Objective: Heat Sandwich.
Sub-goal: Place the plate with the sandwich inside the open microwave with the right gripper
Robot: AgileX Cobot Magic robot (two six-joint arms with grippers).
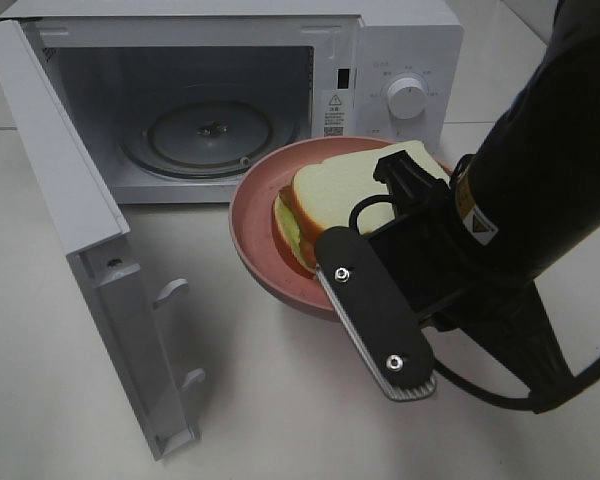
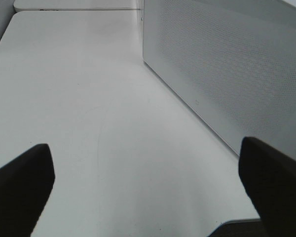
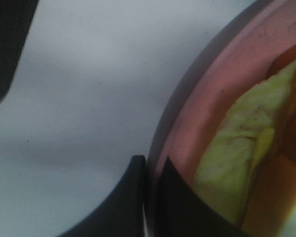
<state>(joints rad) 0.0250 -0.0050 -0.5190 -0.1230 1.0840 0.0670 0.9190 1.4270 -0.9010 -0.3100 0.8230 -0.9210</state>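
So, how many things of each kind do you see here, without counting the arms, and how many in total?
microwave: 1
plate: 1
sandwich: 1
total: 3

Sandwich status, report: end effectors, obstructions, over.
Left end effector open, empty, over table. Right end effector shut on pink plate rim. Sandwich on plate, outside microwave. Door open, no obstruction seen.

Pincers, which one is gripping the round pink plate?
The right pincer, shut on the rim of the round pink plate; the left pincer stands wide open over the white tabletop, holding nothing.
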